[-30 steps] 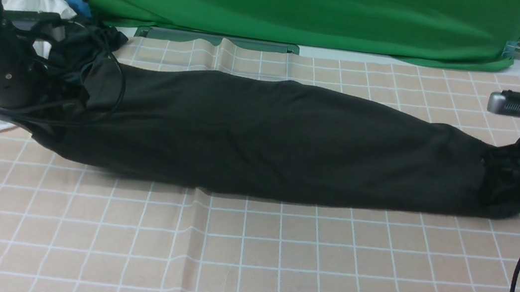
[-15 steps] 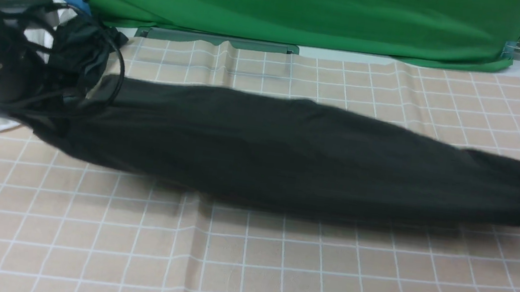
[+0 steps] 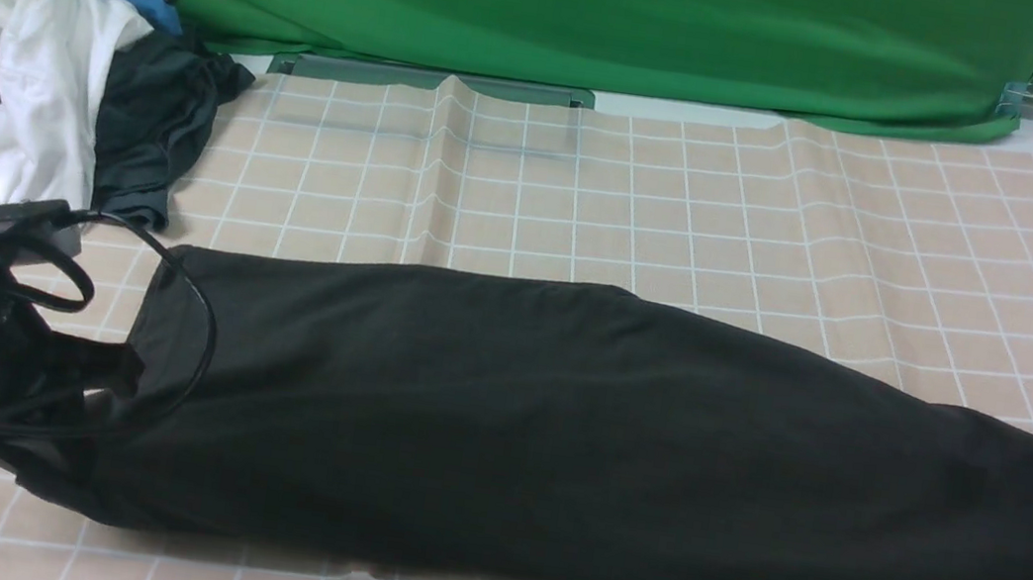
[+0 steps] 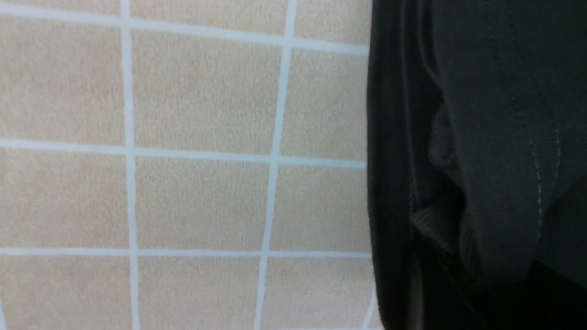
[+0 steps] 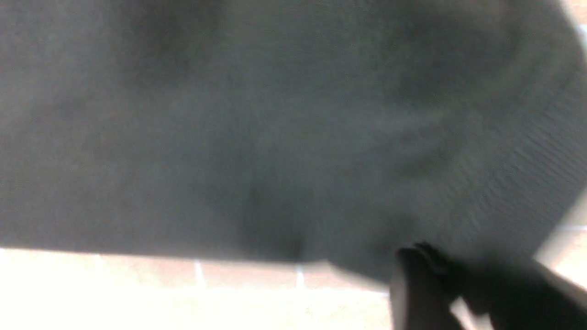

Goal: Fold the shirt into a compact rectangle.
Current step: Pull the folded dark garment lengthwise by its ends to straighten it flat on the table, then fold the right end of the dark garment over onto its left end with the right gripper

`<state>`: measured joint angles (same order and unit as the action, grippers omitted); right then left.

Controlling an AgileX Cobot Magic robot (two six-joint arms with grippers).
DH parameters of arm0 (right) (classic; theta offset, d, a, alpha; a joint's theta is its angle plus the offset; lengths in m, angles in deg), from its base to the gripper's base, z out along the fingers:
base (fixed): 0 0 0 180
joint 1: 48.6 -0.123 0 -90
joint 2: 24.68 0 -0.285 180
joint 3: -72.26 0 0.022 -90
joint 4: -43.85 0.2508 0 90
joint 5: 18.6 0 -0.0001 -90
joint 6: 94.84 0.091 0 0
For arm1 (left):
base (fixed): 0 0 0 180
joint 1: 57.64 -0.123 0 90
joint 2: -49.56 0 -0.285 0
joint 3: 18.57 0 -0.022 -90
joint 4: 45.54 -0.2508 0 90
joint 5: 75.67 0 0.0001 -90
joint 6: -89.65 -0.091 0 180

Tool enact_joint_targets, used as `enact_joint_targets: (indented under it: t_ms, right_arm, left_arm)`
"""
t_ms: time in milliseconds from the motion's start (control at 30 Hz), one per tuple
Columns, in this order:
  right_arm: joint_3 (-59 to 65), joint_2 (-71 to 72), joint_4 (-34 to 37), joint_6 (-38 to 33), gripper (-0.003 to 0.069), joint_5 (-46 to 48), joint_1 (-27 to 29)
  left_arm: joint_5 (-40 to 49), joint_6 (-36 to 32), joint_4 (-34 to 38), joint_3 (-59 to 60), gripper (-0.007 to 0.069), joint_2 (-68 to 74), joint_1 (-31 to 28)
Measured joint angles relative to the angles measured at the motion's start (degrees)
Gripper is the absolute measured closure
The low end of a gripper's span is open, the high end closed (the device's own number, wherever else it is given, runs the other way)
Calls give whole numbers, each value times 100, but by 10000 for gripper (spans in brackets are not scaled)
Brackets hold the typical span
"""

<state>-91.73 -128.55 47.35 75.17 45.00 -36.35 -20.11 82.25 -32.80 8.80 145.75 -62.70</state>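
We see the table (image 3: 531, 182), beige with a white grid, a green backdrop (image 3: 554, 5) behind it, and the black shirt (image 3: 557, 435) lying across the near side as one long band. A pile of garments (image 3: 27, 66), white, blue and dark, sits at the far left, near the shirt's left end. Our left hand (image 3: 51, 448) is at that end and our right hand (image 5: 435, 293) at the other, against the fabric, but we cannot tell whether either is clenched or released.

Black shirt (image 4: 481, 137) edge on gridded beige cloth (image 4: 197, 201)
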Motion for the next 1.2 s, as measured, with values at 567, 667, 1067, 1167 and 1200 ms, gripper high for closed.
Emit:
enact_joint_targets:
  t_ms: [567, 667, 1067, 1167, 1200]
  right_arm:
    - [-22, -262, -6, 250, 20, -740, 0]
    - [-22, -648, -6, 234, 35, -775, 0]
    - [-128, -919, 51, 49, 590, -1058, 0]
    - [-377, -757, -39, 108, 590, -756, 0]
    - [-428, -681, -62, 152, 590, -696, 0]
  left_arm:
    - [63, 182, -317, -271, 207, -375, 0]
    - [69, 93, -196, -271, 391, -874, 0]
    - [89, -166, 350, -271, 610, -2571, 0]
    - [127, -177, 350, -271, 610, -2633, 0]
    - [132, -184, 350, -271, 609, -2635, 0]
